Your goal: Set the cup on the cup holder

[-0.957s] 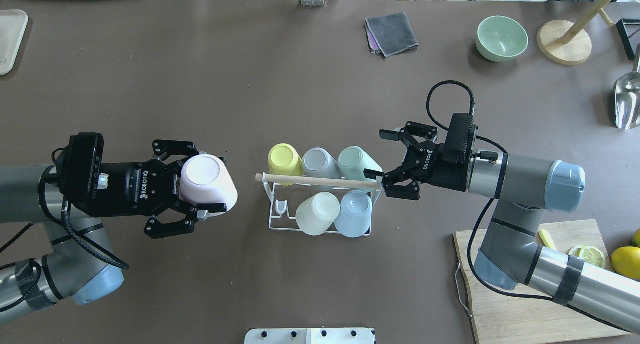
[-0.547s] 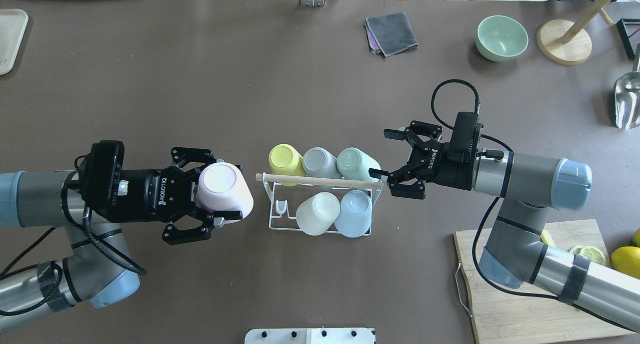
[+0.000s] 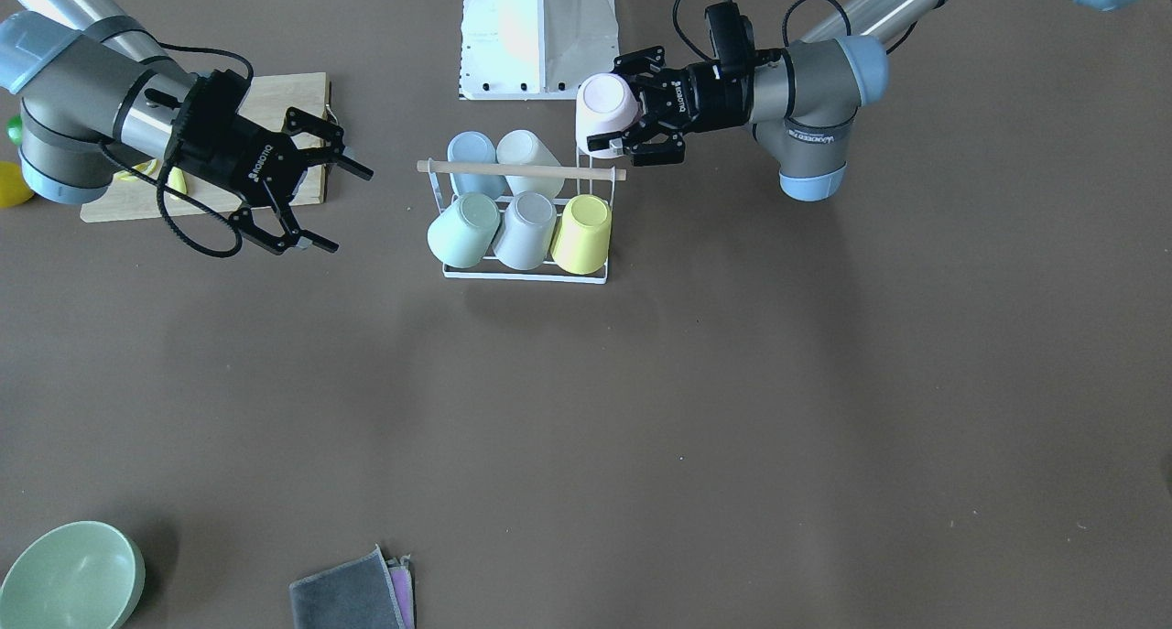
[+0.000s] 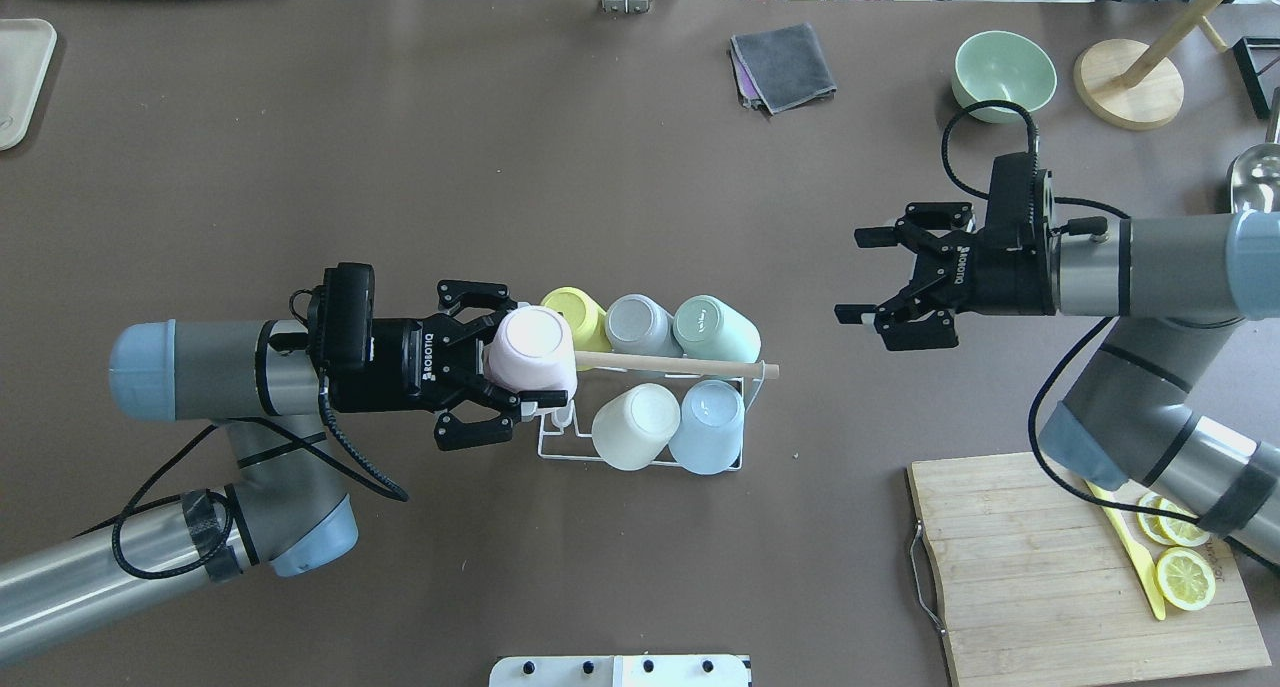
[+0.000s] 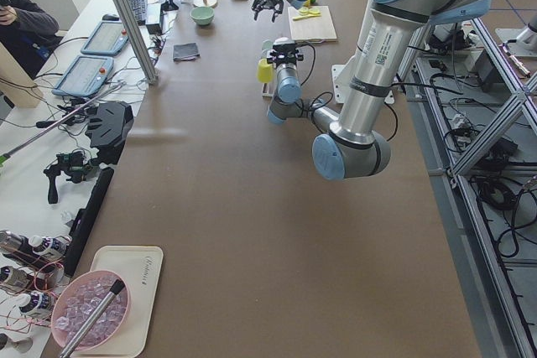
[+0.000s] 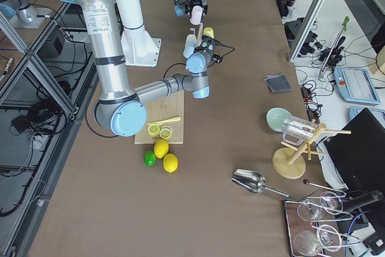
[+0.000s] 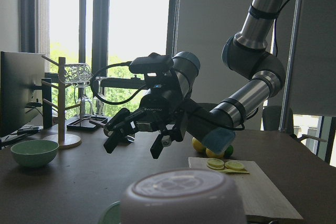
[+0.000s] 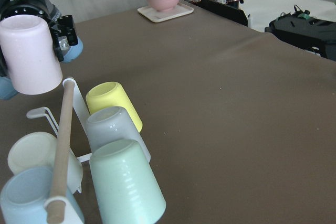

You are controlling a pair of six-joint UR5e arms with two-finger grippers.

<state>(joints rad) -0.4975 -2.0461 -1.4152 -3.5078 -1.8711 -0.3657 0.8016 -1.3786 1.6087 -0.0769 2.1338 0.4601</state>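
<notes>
The pink cup (image 8: 29, 51) hangs mouth-down in the left claw (image 4: 527, 357), which is clamped across its side wall. It is just above the left end of the cup holder (image 4: 680, 366) on the desk (image 4: 600, 167), over the one bare prong (image 8: 38, 112) beside five racked cups (image 4: 640, 427). The right claw (image 4: 850, 275) gapes wide and empty, well apart. The cup looks light, rigid and smooth, so probably slippery; a hold across the wall near its closed base seems right, leaving the mouth free for the prong.

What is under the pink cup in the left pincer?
One end of the cup holder: the tip of its wooden rod and one empty prong, seen from the right wrist. Overhead, the pink cup covers the rod's tip.
</notes>
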